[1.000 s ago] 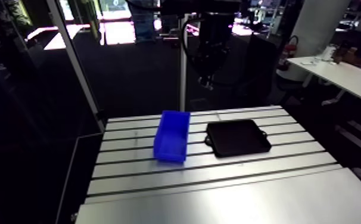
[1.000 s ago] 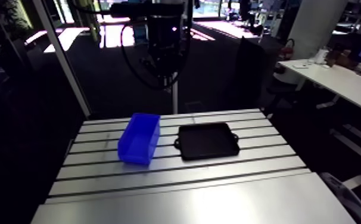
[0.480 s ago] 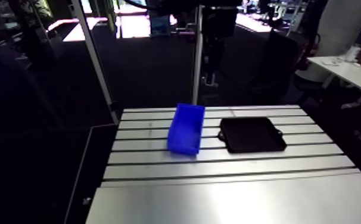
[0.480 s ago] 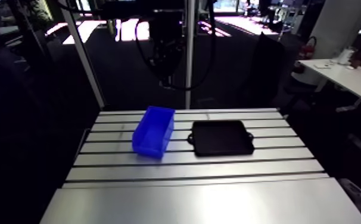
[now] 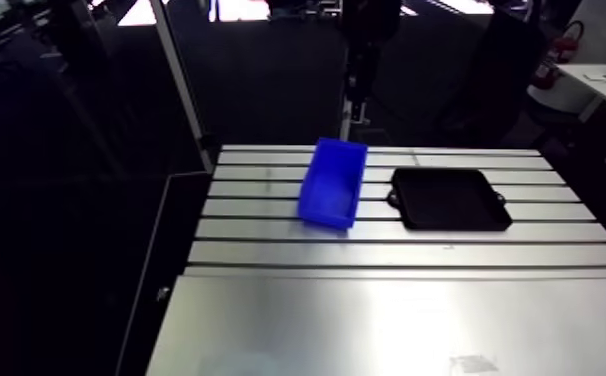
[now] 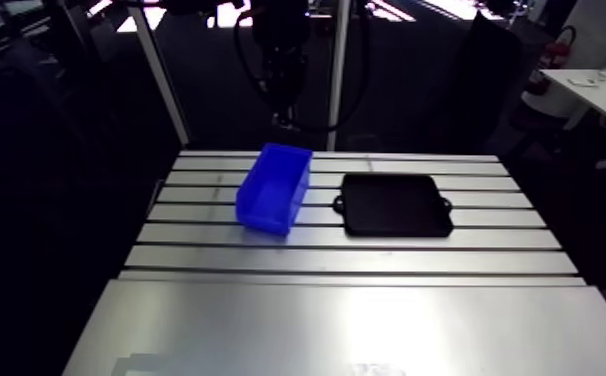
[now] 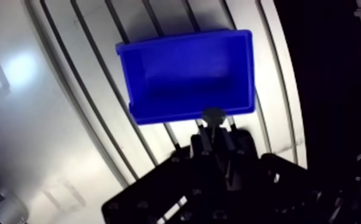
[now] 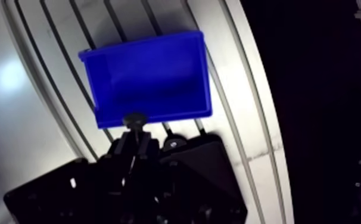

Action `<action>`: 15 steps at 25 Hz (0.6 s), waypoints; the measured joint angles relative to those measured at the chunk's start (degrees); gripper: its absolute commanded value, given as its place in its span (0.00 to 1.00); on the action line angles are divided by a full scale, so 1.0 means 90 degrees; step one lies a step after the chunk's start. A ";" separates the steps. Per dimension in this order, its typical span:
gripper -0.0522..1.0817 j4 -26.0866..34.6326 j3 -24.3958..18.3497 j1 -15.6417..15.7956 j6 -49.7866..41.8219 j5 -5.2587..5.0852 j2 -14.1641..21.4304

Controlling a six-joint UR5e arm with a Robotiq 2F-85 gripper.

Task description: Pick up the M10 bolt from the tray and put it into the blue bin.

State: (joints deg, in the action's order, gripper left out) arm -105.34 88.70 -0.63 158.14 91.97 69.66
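The blue bin stands open-topped on the slotted table, left of the black tray, whose inside looks bare in the arm view. My gripper hangs high over the table's far edge, behind the bin. In the wrist view the gripper has its two fingers close together. A small grey round bolt head, the M10 bolt, is pinched at their tips. The bolt sits just over the bin's near wall, and the bin's hollow lies ahead of the fingers.
The slotted aluminium table runs forward into a smooth plate at the front. An upright post rises behind the table, close to the arm. To the left the table ends at a dark drop.
The whole arm view has shifted, so the camera moved. Against the bin and tray, the gripper has gone from above the gap between them to behind the bin.
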 measured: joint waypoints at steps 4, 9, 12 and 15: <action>0.95 -0.0135 0.0029 0.0059 -0.0030 0.0001 -0.0186; 0.94 -0.0315 0.0212 0.0110 -0.0088 0.0016 -0.0320; 0.94 -0.0549 0.0402 0.0122 -0.0103 0.0034 -0.0355; 0.93 -0.0706 0.0569 0.0126 -0.0109 0.0040 -0.0381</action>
State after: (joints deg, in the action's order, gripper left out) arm -111.70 93.82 0.50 157.16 92.33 66.23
